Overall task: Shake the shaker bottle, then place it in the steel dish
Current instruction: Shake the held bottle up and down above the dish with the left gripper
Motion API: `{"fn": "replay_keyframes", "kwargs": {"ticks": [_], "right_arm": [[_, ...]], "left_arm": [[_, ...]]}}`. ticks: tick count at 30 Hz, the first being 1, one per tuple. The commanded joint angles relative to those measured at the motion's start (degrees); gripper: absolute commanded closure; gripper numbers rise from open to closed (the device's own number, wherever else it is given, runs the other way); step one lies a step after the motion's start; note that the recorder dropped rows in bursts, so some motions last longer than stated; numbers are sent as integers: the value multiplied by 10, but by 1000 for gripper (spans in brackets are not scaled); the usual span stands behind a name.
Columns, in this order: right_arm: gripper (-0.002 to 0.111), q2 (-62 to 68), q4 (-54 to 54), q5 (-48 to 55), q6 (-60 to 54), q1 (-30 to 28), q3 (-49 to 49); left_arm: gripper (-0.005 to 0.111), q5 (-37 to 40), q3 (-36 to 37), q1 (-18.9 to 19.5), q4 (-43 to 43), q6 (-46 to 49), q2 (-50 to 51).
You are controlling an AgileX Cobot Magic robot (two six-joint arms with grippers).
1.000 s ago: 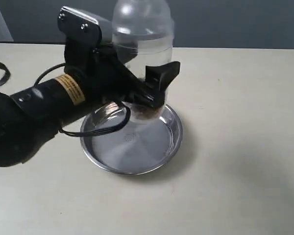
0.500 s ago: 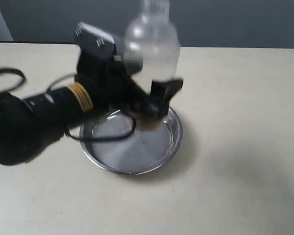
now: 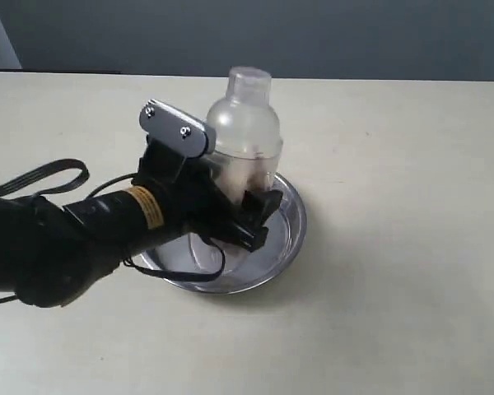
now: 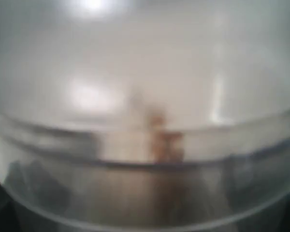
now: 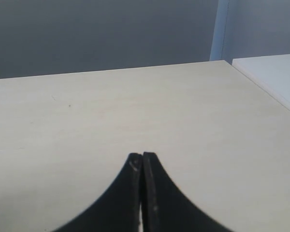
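The clear shaker bottle (image 3: 244,132) is held upright in the air above the steel dish (image 3: 290,216). My left gripper (image 3: 243,216) is shut on the bottle's lower body, one black finger showing in front of it. In the left wrist view the bottle (image 4: 145,96) fills the picture, blurred, with brown pellets (image 4: 162,142) inside, and the fingers show in part at the lower left and right edges. My right gripper (image 5: 142,159) is shut with nothing in it, above bare table; the exterior view does not show it.
The left arm (image 3: 58,239) and its black cable (image 3: 41,177) lie over the table's left side. A beige tabletop (image 3: 395,271) surrounds the dish. A white surface (image 5: 275,77) borders the table in the right wrist view.
The bottle came down from high above the dish to lower over it, carried by my left gripper. The arm dropped lower and drew a little toward the front.
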Motion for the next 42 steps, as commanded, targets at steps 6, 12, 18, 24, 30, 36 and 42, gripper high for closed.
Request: {"fn": "replay_keyframes", "kwargs": {"ticks": [6,12,18,24,30,36,42], "right_arm": [[109,-2,0,-6,0,2,1],[109,-2,0,-6,0,2,1],[109,-2,0,-6,0,2,1],[109,-2,0,-6,0,2,1],[109,-2,0,-6,0,2,1],[109,-2,0,-6,0,2,1],[109,-2,0,-6,0,2,1]], "left_arm": [[106,38,-35,0,-57,31,-39],[106,-34,-48,-2,2,4,-77],[106,54,-46,-1,-46,35,-96],[106,-41,-25,-3,-58,29,-72],[106,5,-46,0,-60,39,-105],[106,-48,-32,-1,-45,15,-30],[106,14,-41,-1,-10,20,-73]]}}
